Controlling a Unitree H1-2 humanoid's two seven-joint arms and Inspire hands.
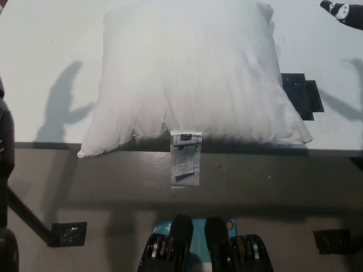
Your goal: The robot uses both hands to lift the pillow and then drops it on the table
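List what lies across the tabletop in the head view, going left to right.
Bare white table with a hand-shaped shadow → large white square fabric pillow → flat black stepped plate at the pillow's right edge → black right robot hand, partly cut off at the top right corner.
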